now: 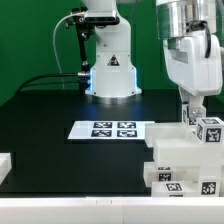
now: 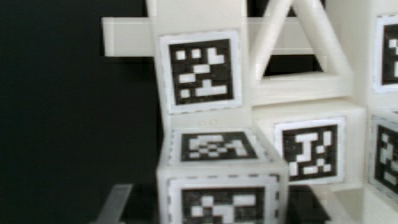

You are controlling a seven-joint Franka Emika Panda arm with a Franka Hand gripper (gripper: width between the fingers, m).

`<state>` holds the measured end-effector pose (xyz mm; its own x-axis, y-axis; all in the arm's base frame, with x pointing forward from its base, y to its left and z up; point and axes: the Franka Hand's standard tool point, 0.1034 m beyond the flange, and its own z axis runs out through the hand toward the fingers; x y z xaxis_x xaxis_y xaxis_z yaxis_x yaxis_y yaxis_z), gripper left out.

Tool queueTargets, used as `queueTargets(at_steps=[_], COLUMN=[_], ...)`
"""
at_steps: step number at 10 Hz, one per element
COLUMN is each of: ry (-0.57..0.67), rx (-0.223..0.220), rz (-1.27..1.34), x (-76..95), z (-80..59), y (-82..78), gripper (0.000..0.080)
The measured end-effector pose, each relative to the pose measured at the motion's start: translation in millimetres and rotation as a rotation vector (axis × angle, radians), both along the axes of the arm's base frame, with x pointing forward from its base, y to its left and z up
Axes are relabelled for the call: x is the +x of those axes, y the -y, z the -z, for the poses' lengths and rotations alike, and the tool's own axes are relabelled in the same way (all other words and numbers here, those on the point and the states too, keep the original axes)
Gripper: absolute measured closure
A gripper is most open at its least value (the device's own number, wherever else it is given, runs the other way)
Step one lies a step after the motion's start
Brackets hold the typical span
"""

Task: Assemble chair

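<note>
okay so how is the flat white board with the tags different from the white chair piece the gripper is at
The marker board lies thin and flat on the black table, out in the open. The chair assembly is chunky and blocky, standing stepped at the exterior view's right, with the gripper down at its top. The board's tags sit grouped on one face; the chair's are spread over several faces. Both are white with black-and-white square tags.

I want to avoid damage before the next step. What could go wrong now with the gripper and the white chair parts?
1. The gripper stands directly over the stacked chair parts; a sideways move could topple them.
2. The parts sit near the table's front edge and could fall off.
3. The wrist view is crowded with tagged parts, so alignment may be hard to judge.
</note>
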<state>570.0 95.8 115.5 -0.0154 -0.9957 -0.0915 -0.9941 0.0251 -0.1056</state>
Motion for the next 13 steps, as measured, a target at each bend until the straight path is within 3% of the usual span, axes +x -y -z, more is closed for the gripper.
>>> queueTargets(at_steps=[1,2,3,4,5,8,9,11,12,13], ry=[0.002,-0.007,0.016,0.027,0.036,0.055,0.058,0.061,0.061,0.061], rx=[-0.004,-0.010,-0.025,-0.039,-0.049,-0.077,-0.126,-0.183,-0.172,-0.173], rz=[-0.041,-0.161,-0.297,-0.429,-0.530,-0.759,-0.971,-1.230,-1.169,-1.171], x=[-0.3,-0.3,3.6,3.3,3.1,3.2,2.8,2.6,2.7,2.7], z=[0.2,-1.4,-3.7,-3.3,-3.1,-3.1,-3.0,-0.6,-0.5,-0.4], y=[-0.1,-0.4,2.4,1.6,0.5,1.6,-1.4,-5.2,-4.9,-4.4], gripper=[0.0515,0.0335,0.0216,0.0216,0.0163,0.0150,0.0150,0.0150,0.0150,0.0273])
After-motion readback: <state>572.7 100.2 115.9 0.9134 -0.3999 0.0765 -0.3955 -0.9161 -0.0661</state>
